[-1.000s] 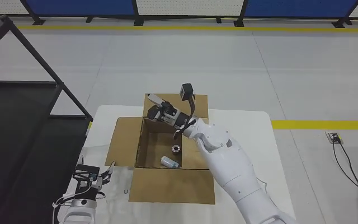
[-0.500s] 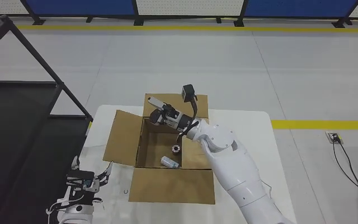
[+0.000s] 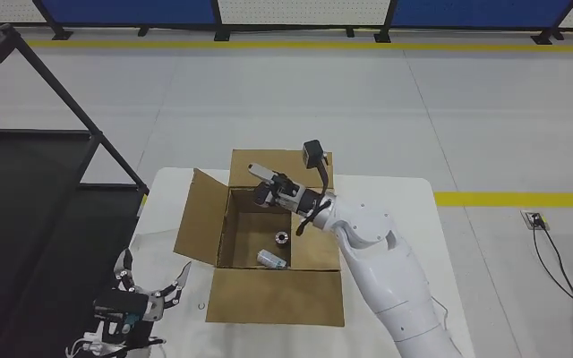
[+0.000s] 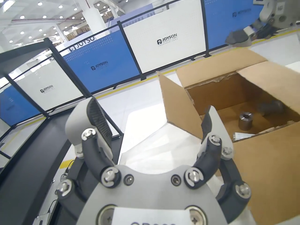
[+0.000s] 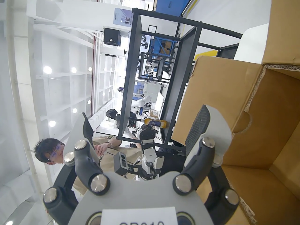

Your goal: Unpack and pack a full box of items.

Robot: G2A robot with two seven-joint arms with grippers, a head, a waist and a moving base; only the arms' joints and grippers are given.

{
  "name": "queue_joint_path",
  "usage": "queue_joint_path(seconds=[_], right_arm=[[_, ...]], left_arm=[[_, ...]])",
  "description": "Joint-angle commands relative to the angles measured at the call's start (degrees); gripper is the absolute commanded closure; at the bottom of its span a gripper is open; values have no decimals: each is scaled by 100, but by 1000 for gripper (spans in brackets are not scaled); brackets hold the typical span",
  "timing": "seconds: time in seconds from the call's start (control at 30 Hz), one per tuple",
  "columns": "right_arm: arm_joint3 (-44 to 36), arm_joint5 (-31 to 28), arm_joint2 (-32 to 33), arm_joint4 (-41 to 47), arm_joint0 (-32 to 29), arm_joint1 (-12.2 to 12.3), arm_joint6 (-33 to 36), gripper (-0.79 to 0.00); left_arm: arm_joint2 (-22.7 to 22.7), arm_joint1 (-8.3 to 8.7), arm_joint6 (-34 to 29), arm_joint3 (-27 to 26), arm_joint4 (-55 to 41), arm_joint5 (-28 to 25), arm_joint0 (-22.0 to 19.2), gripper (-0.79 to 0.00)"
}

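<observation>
An open cardboard box stands on the white table. Inside it are a small metal cylinder and a pale item. The box's left flap stands tilted up. My right gripper hovers open over the box's far left corner, holding nothing, with one of its fingers close beside that flap. My left gripper is open and empty near the table's front left edge, apart from the box.
A black metal frame stands left of the table. Blue and white barrier panels line the far side of the floor. Bare table lies right of the box.
The box's left flap has risen from lying flat to tilted up. My right gripper shifted slightly right. My left gripper rose near the table's front edge.
</observation>
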Motion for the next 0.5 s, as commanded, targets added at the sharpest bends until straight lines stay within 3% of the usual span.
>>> queue_joint_path(seconds=[0.0, 0.2, 0.33, 0.47], right_arm=[[-256, 4, 108, -99, -154, 55, 63, -785], [-1095, -87, 559, -131, -784, 232, 325, -785], [-1415, -324, 879, -45, -1176, 322, 221, -785], [-1634, -553, 1193, 112, -1514, 393, -24, -785]], left_arm=[[37, 7, -118, -176, 1, -214, 2, -785], [493, 13, -527, -259, 554, -503, -389, -785], [932, -4, -963, -73, 778, -662, -904, -785], [1280, -44, -1689, 153, 374, -922, -1472, -785]])
